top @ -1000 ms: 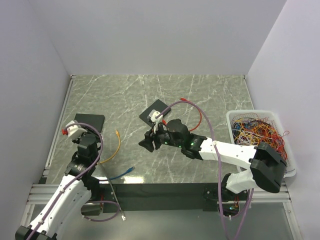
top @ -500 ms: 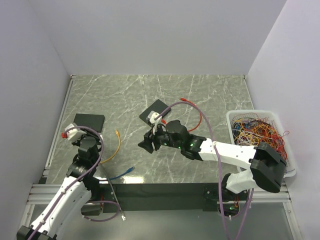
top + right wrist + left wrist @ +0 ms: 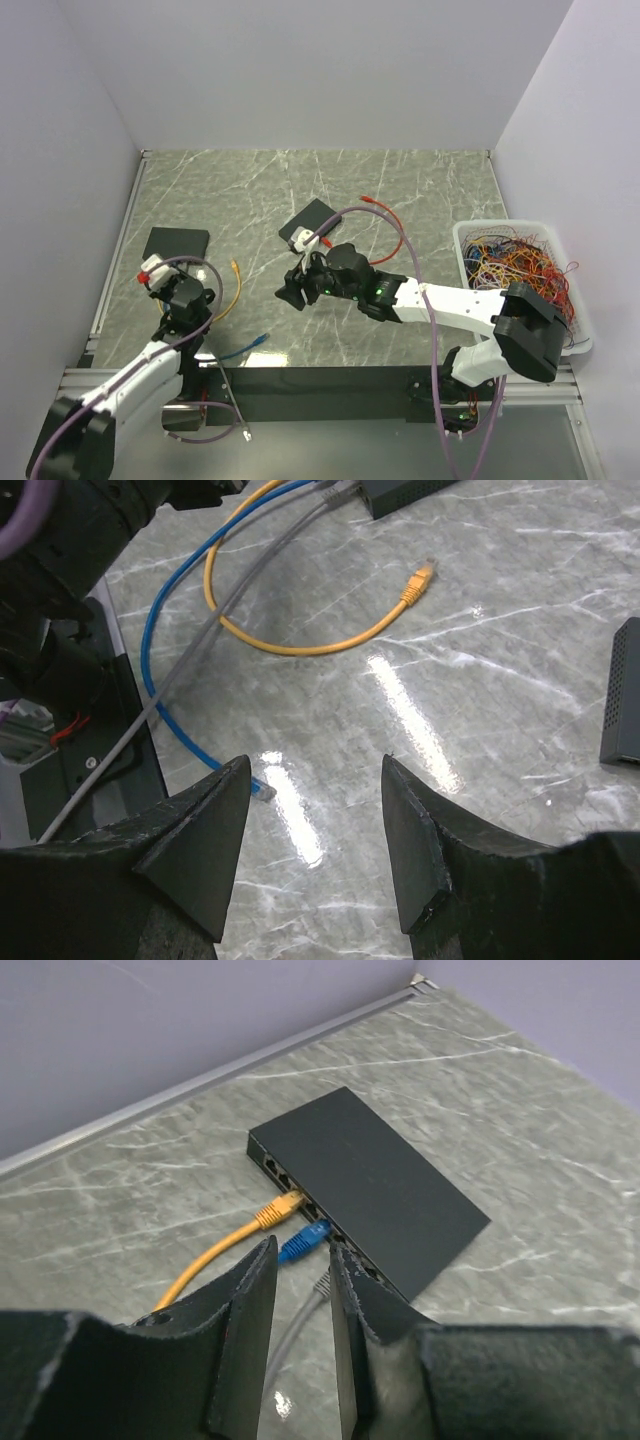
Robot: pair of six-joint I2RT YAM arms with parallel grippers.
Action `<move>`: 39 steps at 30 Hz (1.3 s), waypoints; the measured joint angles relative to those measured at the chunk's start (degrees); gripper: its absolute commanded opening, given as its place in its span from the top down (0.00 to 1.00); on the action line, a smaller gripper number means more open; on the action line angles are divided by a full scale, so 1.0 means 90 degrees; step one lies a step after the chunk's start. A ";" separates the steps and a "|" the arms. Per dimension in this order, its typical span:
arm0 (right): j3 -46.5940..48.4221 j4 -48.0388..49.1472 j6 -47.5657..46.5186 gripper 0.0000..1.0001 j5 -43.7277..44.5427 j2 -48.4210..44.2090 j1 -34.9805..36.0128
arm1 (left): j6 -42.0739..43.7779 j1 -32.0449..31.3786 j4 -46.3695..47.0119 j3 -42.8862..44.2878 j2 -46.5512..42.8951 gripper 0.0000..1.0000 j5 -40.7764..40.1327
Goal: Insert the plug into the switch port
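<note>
Setting: grey-green marbled table [image 3: 400, 190] walled in white on three sides, with a white bin [image 3: 500, 222] of tangled leads at the right edge.

Top view.
- Switch [image 3: 178, 243]: black, flat, far left, now mostly uncovered.
- Left gripper [image 3: 166, 282]: just on the near side of the switch. It has drawn back toward the near edge within the last second, having hung at the switch's near face before.
- Right gripper [image 3: 292, 290]: mid-table, hardly shifted, close to a second switch [image 3: 312, 220].
- Yellow cable [image 3: 236, 292] and blue cable [image 3: 240, 350]: loose between the arms.
- Red cable [image 3: 395, 228]: lies beyond the right arm.

Left wrist view.
- The switch's port face is turned toward the lens.
- Yellow plug [image 3: 280, 1210], blue plug [image 3: 305, 1241] and grey plug [image 3: 322, 1282] sit at neighbouring ports, the grey one partly behind a finger. How deep each is seated cannot be told.
- Jaws stand narrowly parted and pinch nothing. The grey lead shows through the gap, lying on the marble below.

Right wrist view.
- Jaws are spread wide and empty above bare marble.
- Free yellow end [image 3: 420, 578] and free blue end [image 3: 262, 790] lie loose on the table.

Assessment: a retreat with empty jaws suggests a plug was released at its port, most likely the grey one. Insertion looks done or nearly so. A plug not clicked home would call for another push.
</note>
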 measured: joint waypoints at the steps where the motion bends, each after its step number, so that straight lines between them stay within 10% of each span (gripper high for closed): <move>1: 0.0000 -0.0002 -0.0010 0.38 0.0019 0.0000 0.0002 | 0.0092 0.0000 0.0255 0.0000 0.0221 0.67 -0.0049; 14: 0.0000 -0.0015 -0.0056 0.38 0.0068 0.0005 0.0022 | 0.1316 0.1010 0.3735 -0.0002 0.2506 0.68 0.1256; 26: 0.0002 -0.0024 -0.0063 0.38 0.0090 0.0010 0.0032 | 0.1630 0.1498 0.4549 0.0896 0.4571 0.68 0.3133; 30: 0.0002 -0.0022 -0.0080 0.38 0.0068 0.0010 0.0034 | 0.1783 0.1642 0.4755 0.0962 0.4855 0.44 0.3806; 32: 0.0002 -0.0019 -0.0080 0.38 0.0049 0.0010 0.0034 | 0.1843 0.1690 0.4804 0.0964 0.4872 0.01 0.3985; 39: 0.0002 0.0017 -0.0102 0.38 0.0051 0.0010 0.0034 | 0.1834 0.1715 0.4840 0.0971 0.4874 0.01 0.4260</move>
